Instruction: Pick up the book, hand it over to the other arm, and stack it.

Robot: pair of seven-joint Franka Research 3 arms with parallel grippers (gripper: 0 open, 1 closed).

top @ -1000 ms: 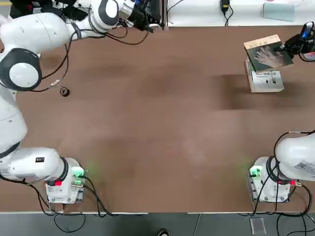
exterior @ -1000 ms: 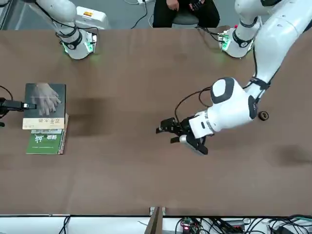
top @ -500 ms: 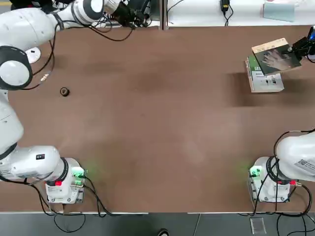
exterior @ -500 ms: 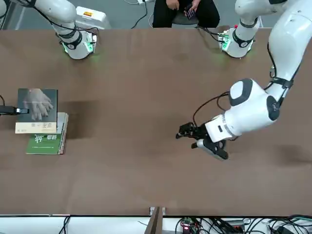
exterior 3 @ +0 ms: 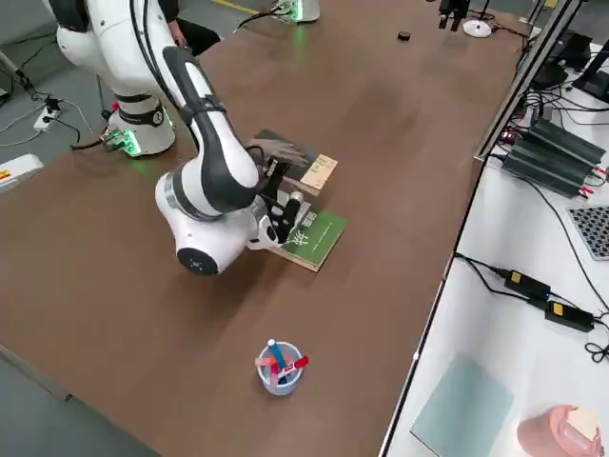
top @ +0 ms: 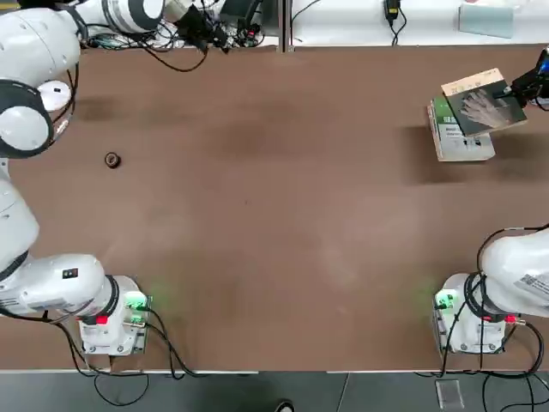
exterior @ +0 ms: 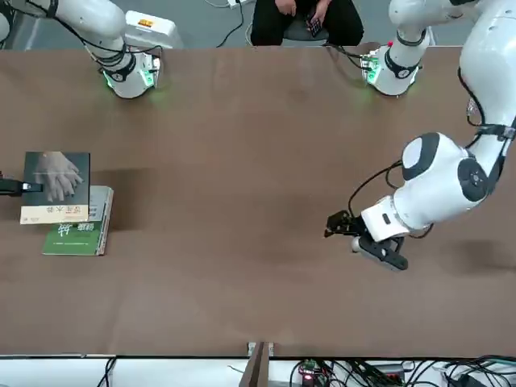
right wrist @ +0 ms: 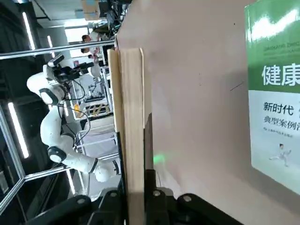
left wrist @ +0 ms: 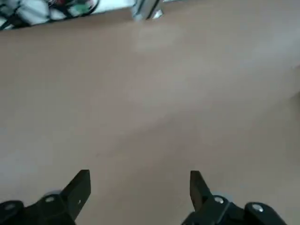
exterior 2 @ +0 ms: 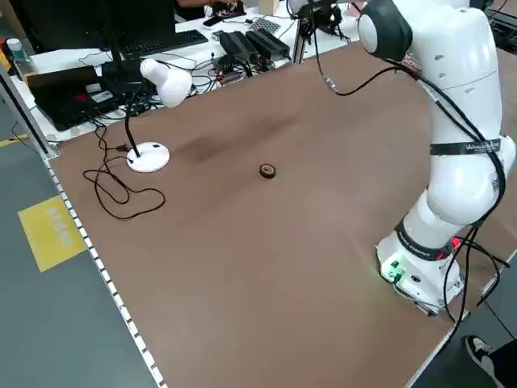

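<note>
The book (top: 485, 103), thin and dark grey with a pale hand on its cover and a tan band, hangs at the table's far right. My right gripper (top: 525, 86) is shut on its outer edge. It hovers tilted, partly over the thicker green-and-white book (top: 459, 137) lying on the table. The front view shows the book (exterior: 56, 185) above the green book (exterior: 76, 230). In the right wrist view the book's page edge (right wrist: 131, 131) stands between the fingers. My left gripper (top: 208, 36) is open and empty over the table's far left edge, its fingers (left wrist: 79, 187) wide apart.
A small dark ring (top: 112, 160) lies on the left part of the table. A white desk lamp (exterior 2: 157, 89) stands on the table near its left edge. A cup of pens (exterior 3: 279, 367) sits near the right corner. A person (exterior: 294, 16) sits behind the robot.
My left arm has swung further to the robot's left along the table's far edge. The right gripper has carried the book slightly outward to the right.
</note>
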